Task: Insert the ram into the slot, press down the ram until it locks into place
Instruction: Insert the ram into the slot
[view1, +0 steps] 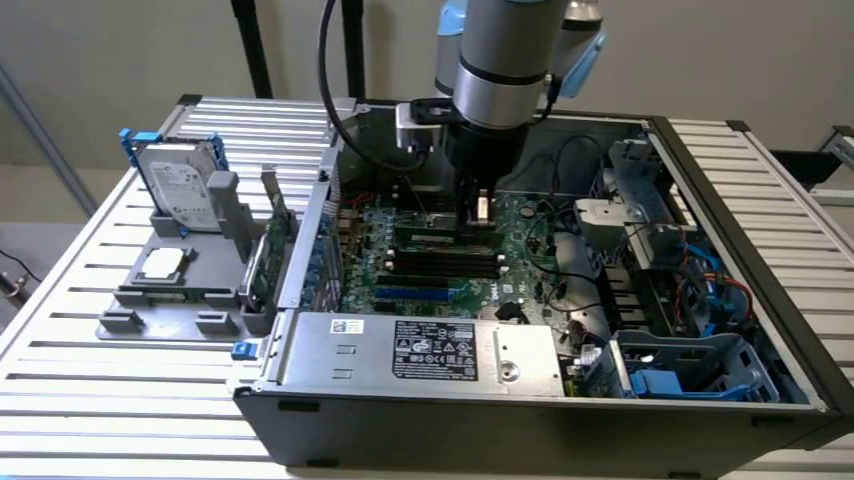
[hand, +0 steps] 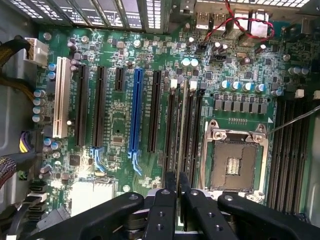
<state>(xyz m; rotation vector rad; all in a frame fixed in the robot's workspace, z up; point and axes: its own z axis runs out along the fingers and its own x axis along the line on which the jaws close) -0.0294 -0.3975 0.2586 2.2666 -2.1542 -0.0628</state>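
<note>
Wrist view: gripper (hand: 177, 186) clamps ram (hand: 183, 130), upright above slot (hand: 186, 107).

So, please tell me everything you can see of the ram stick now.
The ram is a long, thin green board, seen edge-on in the wrist view, held upright above a black slot among parallel ones beside the silvery processor socket. The gripper sits over one end. It has not locked yet.

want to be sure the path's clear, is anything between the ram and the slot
Nothing visible is. The ram, gripped by the tool, stands edge-on right along the slot, with no cable or part between them.
</note>
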